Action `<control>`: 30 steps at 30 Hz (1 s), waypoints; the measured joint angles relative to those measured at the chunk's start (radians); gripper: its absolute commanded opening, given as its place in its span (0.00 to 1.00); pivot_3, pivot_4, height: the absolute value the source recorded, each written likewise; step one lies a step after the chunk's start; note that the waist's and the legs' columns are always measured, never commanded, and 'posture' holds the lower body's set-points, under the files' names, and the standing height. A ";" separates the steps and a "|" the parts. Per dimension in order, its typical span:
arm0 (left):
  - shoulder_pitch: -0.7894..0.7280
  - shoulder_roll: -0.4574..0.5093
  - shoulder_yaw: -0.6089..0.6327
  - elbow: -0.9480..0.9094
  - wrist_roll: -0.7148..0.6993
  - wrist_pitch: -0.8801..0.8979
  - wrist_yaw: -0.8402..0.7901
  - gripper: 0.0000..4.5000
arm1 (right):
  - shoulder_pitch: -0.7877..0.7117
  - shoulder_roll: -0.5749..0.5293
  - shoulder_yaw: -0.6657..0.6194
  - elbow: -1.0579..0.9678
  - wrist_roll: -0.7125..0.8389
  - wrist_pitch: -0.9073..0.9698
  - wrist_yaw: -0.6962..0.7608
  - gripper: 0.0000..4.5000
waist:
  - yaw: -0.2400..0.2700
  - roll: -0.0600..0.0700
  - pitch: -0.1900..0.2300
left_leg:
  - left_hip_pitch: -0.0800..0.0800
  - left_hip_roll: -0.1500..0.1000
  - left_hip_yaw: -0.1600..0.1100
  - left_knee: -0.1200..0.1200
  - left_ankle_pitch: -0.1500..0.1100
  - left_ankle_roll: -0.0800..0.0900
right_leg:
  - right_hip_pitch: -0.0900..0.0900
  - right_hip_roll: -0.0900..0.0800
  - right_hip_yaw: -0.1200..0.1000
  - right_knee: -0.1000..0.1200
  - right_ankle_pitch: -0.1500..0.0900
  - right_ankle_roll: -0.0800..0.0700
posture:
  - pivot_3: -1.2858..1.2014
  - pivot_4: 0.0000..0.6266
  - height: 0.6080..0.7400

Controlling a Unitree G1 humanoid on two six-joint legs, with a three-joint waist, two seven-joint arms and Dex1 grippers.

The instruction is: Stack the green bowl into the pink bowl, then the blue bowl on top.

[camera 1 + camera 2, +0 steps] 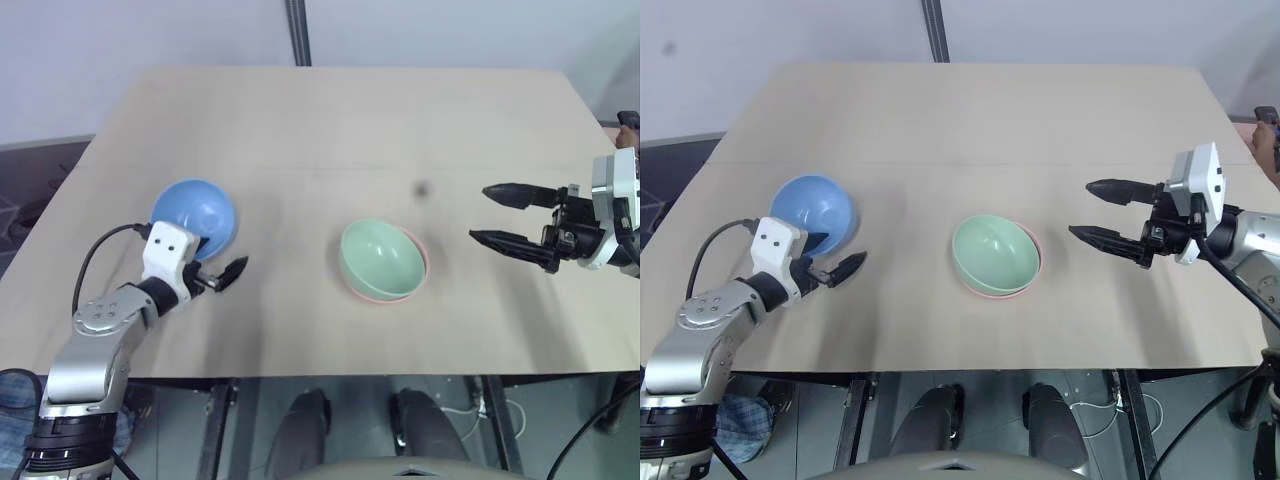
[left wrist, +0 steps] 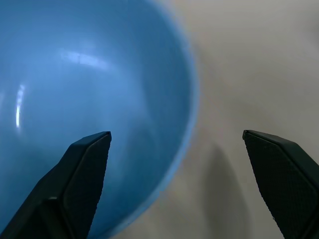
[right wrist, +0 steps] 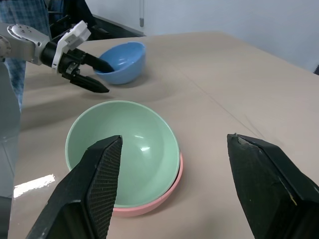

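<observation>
Bowls first: the green bowl [image 1: 381,258] already sits nested inside the pink bowl [image 1: 418,287], of which a thin salmon rim peeks out along the near and right edge. The pair rests near the middle of the pale wooden table [image 1: 340,120], tilted a little so the green bowl's mouth faces toward the robot's left.

The right gripper [image 1: 498,214] hangs just to the right of that stack, apart from it and above the tabletop, pointing leftward at it. Its 2 black fingers stand wide apart with nothing between them. In the right wrist view the green bowl lies ahead of the fingers, between and beyond their tips, with the pink rim showing beneath it.

The blue bowl [image 1: 194,214] stands alone toward the left side of the table, well apart from the stack. The left gripper [image 1: 836,260] is at its near right rim, jaws spread wide. In the left wrist view 1 finger [image 2: 82,174] reaches over the bowl's inside while the other finger [image 2: 281,172] lies outside over bare table, so the rim falls between the 2 fingers. Whether either finger touches the bowl I cannot tell.
</observation>
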 measured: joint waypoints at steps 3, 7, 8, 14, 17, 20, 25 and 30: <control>0.007 0.015 0.001 0.029 0.022 0.019 0.000 1.00 | -0.002 -0.008 0.000 0.001 0.000 -0.001 -0.002 0.80 | 0.000 0.000 0.000 | 0.000 0.000 0.000 0.000 0.000 0.000 | 0.000 0.000 0.000 0.000 0.000 0.000 | 0.52 0.24 1.00; -0.001 0.017 0.001 0.035 0.038 0.019 -0.003 0.88 | -0.008 -0.012 0.000 0.004 0.000 -0.003 -0.001 0.82 | 0.001 0.000 0.000 | 0.000 0.000 0.000 0.000 0.000 0.000 | 0.000 0.000 0.000 0.000 0.000 0.000 | 0.52 0.24 1.00; -0.001 0.017 0.001 0.036 0.039 0.020 -0.004 0.81 | -0.008 -0.012 0.000 0.005 0.000 -0.003 -0.001 0.82 | 0.001 0.000 0.000 | 0.000 0.000 0.000 0.000 0.000 0.000 | 0.000 0.000 0.000 0.000 0.000 0.000 | 0.52 0.24 1.00; -0.018 0.021 0.005 0.037 0.059 0.013 -0.002 0.25 | -0.008 -0.014 0.000 0.010 0.000 -0.006 -0.004 0.82 | 0.001 0.001 0.000 | 0.001 0.000 0.000 0.000 0.000 0.000 | 0.000 0.000 0.000 0.000 0.000 0.000 | 0.52 0.24 1.00; -0.037 0.033 0.026 0.028 0.070 0.001 0.004 0.01 | -0.008 -0.013 0.000 0.010 0.000 -0.007 -0.005 0.82 | 0.006 0.004 -0.002 | 0.003 -0.001 0.000 0.000 0.000 0.000 | 0.003 -0.001 0.000 0.000 0.000 0.000 | 0.52 0.24 1.00; -0.038 0.032 0.023 0.027 0.081 -0.004 0.005 0.01 | -0.007 -0.014 0.000 0.010 0.000 -0.009 -0.006 0.82 | 0.006 0.005 -0.003 | 0.004 -0.001 0.001 0.000 0.000 0.000 | 0.003 -0.001 0.001 0.000 0.000 0.000 | 0.52 0.24 1.00; -0.038 0.032 0.021 0.027 0.091 -0.005 0.003 0.01 | -0.007 -0.014 0.000 0.010 0.000 -0.012 -0.006 0.82 | 0.005 0.005 -0.003 | 0.004 -0.001 0.001 0.000 0.000 0.000 | 0.003 -0.001 0.001 0.000 0.000 0.000 | 0.52 0.24 1.00; -0.038 0.031 0.021 0.027 0.096 -0.006 -0.001 0.01 | -0.007 -0.014 0.000 0.011 -0.001 -0.017 -0.006 0.82 | 0.005 0.006 -0.003 | 0.004 -0.001 0.001 0.000 0.000 0.000 | 0.003 -0.001 0.001 0.000 0.000 0.000 | 0.52 0.24 1.00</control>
